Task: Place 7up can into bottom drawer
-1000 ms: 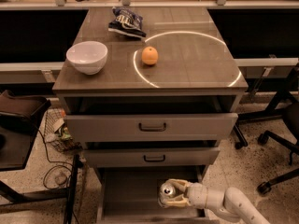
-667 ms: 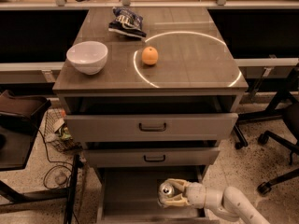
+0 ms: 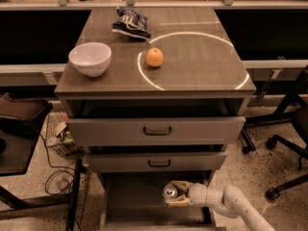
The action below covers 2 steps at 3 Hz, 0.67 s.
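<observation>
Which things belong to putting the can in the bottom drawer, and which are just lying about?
Job: the can, held in the gripper; the bottom drawer, open, with the gripper at it.
Lying about: bowl, orange and chip bag on the cabinet top.

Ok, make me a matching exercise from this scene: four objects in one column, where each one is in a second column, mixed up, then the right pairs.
Objects
1. white bowl
2. orange
3. chip bag
4. 7up can

Places
A. held in the gripper, over the open bottom drawer
B. back of the cabinet top
C. left side of the cabinet top
D. middle of the cabinet top, at the left arc of the pale ring

Pairs: 1-C, 2-D, 3-B, 4-A
</observation>
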Motion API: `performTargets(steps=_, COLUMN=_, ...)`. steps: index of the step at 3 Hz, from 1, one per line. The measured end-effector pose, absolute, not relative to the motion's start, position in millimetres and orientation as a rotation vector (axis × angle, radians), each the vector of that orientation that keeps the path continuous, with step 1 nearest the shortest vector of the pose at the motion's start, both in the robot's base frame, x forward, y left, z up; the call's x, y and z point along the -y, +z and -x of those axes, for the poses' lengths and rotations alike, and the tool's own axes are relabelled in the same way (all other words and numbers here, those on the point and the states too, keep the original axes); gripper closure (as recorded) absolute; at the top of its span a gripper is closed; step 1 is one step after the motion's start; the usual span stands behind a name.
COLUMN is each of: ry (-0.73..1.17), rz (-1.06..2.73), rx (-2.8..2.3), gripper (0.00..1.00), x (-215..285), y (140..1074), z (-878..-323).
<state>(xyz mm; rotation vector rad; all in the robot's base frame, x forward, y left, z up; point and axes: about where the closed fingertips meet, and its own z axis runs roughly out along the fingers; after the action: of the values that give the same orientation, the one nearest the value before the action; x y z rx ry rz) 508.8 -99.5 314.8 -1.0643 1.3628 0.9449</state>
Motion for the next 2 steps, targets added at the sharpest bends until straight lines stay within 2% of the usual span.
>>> performTargets(steps=2, ry=0.943, rz=1.124, rx=-1.357, gripper=1.0, x=109.3, y=260.4, z=-538.6)
